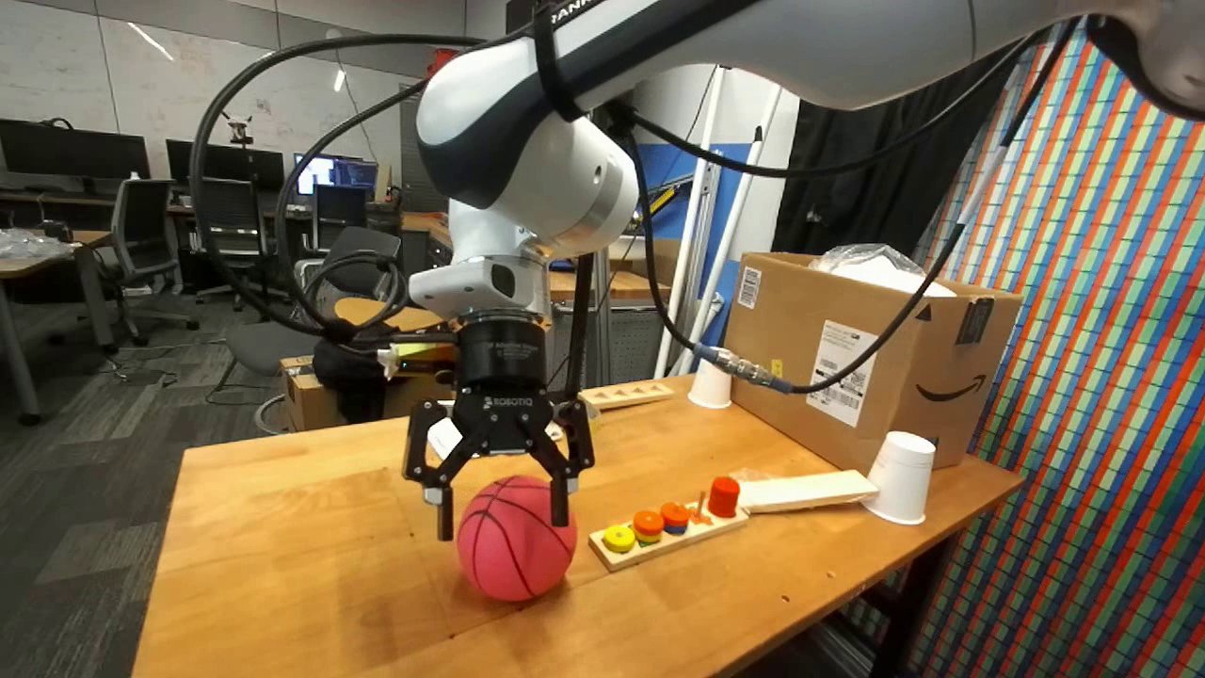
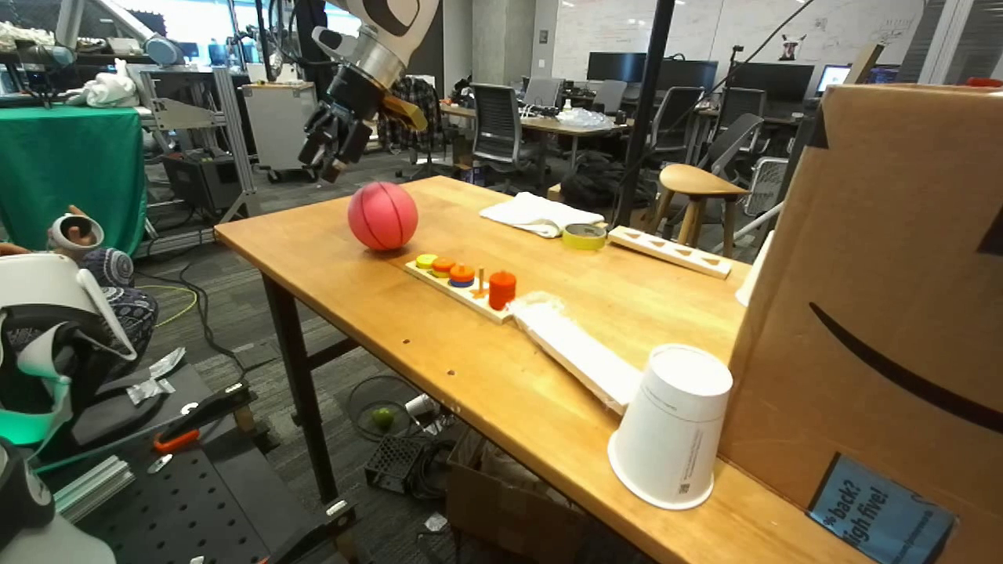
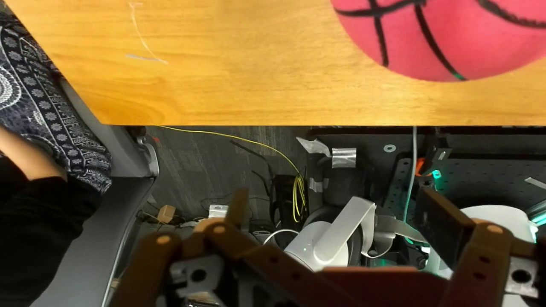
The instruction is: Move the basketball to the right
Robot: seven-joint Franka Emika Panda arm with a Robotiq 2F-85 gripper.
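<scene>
On table: 1 ball, 2 cups, 1 box, 1 peg board, 1 plank, 1 rack, 1 tape roll, 1 cloth. Over it: 1 gripper.

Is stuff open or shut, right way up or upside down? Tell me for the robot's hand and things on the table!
Gripper: open, holding nothing
Basketball: resting on the table, not gripped
Nearer white cup: upside down
Farther white cup: looks upside down, partly hidden
Cardboard box: open on top, clear plastic poking out
Stacking toy: partly filled, one peg showing
Yellow tape roll: lying flat
White cloth: lying rumpled
</scene>
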